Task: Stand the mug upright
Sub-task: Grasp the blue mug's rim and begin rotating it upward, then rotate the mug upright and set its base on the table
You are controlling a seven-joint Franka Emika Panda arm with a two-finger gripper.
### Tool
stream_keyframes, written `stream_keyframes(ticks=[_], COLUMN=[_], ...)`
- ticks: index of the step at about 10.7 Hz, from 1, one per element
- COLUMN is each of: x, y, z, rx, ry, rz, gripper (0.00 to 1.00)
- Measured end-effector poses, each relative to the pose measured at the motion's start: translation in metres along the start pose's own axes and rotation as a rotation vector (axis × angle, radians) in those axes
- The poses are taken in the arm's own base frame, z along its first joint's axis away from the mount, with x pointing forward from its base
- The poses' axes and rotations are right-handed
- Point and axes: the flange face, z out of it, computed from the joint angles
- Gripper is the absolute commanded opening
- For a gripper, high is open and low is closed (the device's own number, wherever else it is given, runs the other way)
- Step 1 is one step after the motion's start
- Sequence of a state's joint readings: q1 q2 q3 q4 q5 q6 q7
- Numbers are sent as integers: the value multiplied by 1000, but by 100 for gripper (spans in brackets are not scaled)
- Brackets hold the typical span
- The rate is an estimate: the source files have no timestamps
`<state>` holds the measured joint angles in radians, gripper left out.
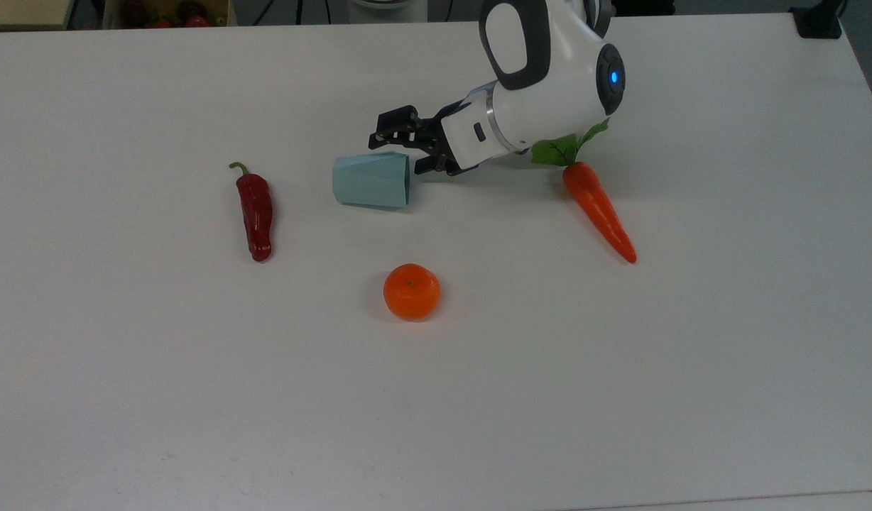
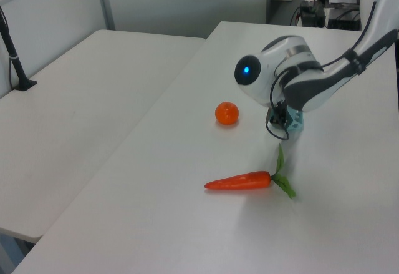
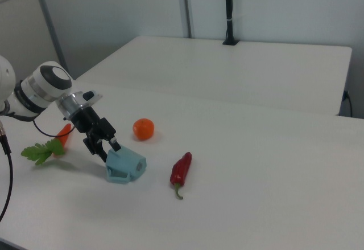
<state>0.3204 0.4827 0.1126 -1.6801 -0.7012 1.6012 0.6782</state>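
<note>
Now at the reach-in step: mug (image 1: 371,179) on its side on the table (image 1: 194,369) between chilli (image 1: 255,212) and carrot (image 1: 598,211), gripper (image 1: 407,150) spread and empty at its rim, seemingly not touching; next, close on the rim and tip up.

Two white tables (image 3: 239,68) stand side by side; grey partition walls (image 3: 114,16) behind.

Top overhead, side views facing, shared table (image 1: 194,397)
</note>
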Motion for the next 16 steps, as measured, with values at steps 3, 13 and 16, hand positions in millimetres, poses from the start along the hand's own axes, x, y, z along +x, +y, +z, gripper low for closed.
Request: stream_keyframes(ticks=[3, 13, 16], x=[6, 24, 29], y=[-5, 58, 81], z=[23, 15, -14], rx=[-113, -135, 65], ry=[1, -28, -44], rz=[-2, 38, 21], gripper=[51, 3, 4])
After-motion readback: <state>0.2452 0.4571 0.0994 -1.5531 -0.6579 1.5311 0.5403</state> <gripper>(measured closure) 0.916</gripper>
